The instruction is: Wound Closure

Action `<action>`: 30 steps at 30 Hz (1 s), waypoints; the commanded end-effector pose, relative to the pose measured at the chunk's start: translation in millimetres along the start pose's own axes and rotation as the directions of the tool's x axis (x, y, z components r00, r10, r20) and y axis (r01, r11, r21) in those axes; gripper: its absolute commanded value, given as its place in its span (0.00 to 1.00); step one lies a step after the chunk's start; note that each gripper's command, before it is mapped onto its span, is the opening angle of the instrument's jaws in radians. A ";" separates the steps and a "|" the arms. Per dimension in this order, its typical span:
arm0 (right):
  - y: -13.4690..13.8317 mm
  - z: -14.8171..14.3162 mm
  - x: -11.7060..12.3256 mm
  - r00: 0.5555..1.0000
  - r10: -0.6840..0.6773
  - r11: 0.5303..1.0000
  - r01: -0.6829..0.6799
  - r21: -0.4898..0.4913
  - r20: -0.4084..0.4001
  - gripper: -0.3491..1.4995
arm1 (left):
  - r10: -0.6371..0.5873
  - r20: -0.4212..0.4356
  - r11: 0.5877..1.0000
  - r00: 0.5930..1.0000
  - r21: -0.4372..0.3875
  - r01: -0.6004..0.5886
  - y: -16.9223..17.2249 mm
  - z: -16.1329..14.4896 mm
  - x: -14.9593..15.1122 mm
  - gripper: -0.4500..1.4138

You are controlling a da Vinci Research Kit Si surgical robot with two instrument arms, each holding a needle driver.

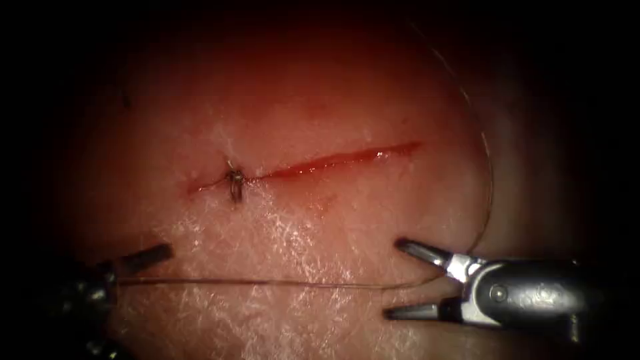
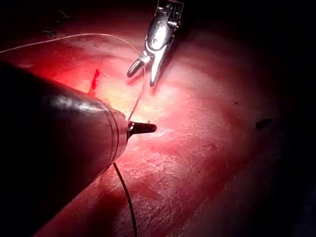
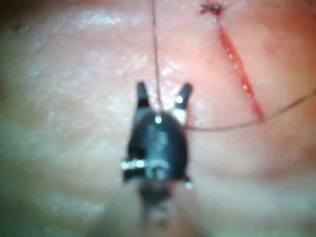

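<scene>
Tissue (image 1: 280, 260): pale pork belly surface, seen lit at the centre in the endoscope view. Cut (image 1: 333, 161): a narrow red line with its long axis run from lower left to upper right, wet with red fluid along its open right part; a knotted stitch (image 1: 235, 181) with short thread ends is seated near its left end. Thread (image 1: 267, 283): one strand is laid nearly level across the tissue below the cut, from the left tool to the right tool, and from there a wide loop is carried up and around the right end of the cut. Right tool (image 1: 400, 279): entered from the right below the cut, its two jaws spread wide with the thread passing between them close to the hinge; nothing is seen to be pinched. Left tool (image 1: 150, 255): set at the lower left, jaws spread open, and the strand runs between them and on beyond the tool, not gripped. Needle: not identified in these views, so its place cannot be told. Governing relation: the level strand lies along the line between the two tools, directly within the right tool's open jaws, and the right tool is the nearer to the cut's open part.
</scene>
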 end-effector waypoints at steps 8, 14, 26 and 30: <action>-0.6 0.7 -0.2 1.000 0.002 1.000 -0.002 0.004 -0.002 0.78 | -0.008 0.136 0.993 0.991 0.114 -0.008 -2.1 3.4 -2.1 0.78; -0.7 0.6 0.1 1.000 0.005 1.000 -0.005 0.005 -0.002 0.78 | -0.002 0.210 0.990 0.978 0.139 -0.028 -3.4 5.3 -3.2 0.68; -0.8 0.7 0.2 1.000 0.005 1.000 -0.005 0.005 -0.001 0.78 | 0.146 0.232 0.978 0.962 0.114 -0.176 -2.6 5.1 -3.3 0.00; -0.7 0.7 0.3 1.000 0.006 1.000 -0.006 0.005 -0.001 0.78 | 0.150 0.236 0.975 0.960 0.124 -0.183 -3.3 5.0 -3.3 0.00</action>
